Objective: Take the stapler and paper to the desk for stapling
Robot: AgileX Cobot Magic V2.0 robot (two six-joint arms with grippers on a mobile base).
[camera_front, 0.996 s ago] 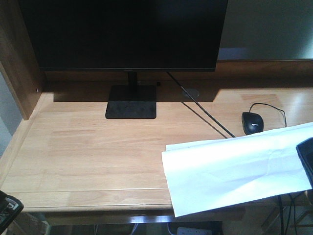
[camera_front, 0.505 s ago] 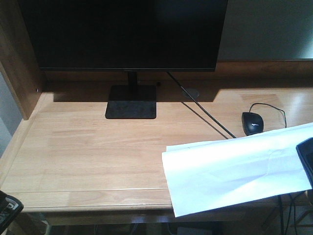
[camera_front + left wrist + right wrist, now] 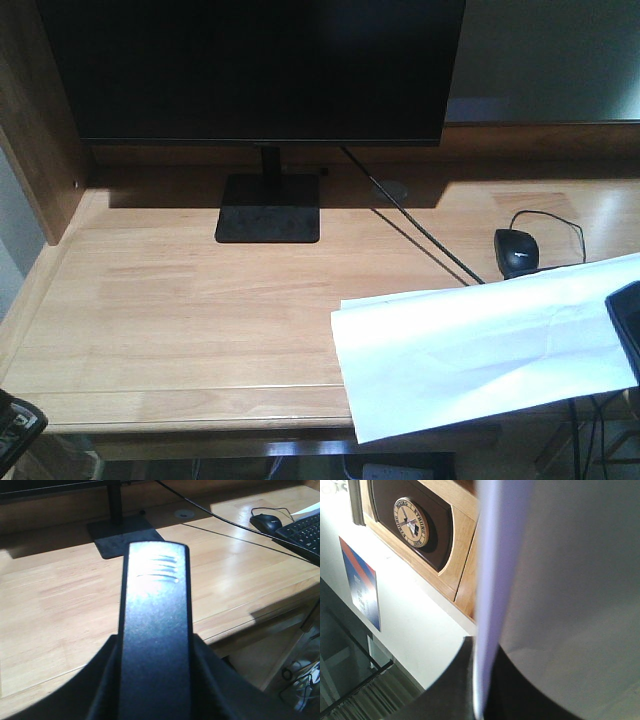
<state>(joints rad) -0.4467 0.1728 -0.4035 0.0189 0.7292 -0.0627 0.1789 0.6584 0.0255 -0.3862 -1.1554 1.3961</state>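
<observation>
Both loads hover at the desk (image 3: 200, 320) edge.
The left gripper (image 3: 155, 685) clamps the stapler (image 3: 155, 615); the right gripper (image 3: 626, 332) pinches the paper (image 3: 470, 350) overhanging the near right corner, so releasing there could drop it.

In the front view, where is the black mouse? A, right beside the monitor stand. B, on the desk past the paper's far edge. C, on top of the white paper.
B: the mouse sits on the desk just past the far edge of the paper, well right of the monitor stand.
</observation>
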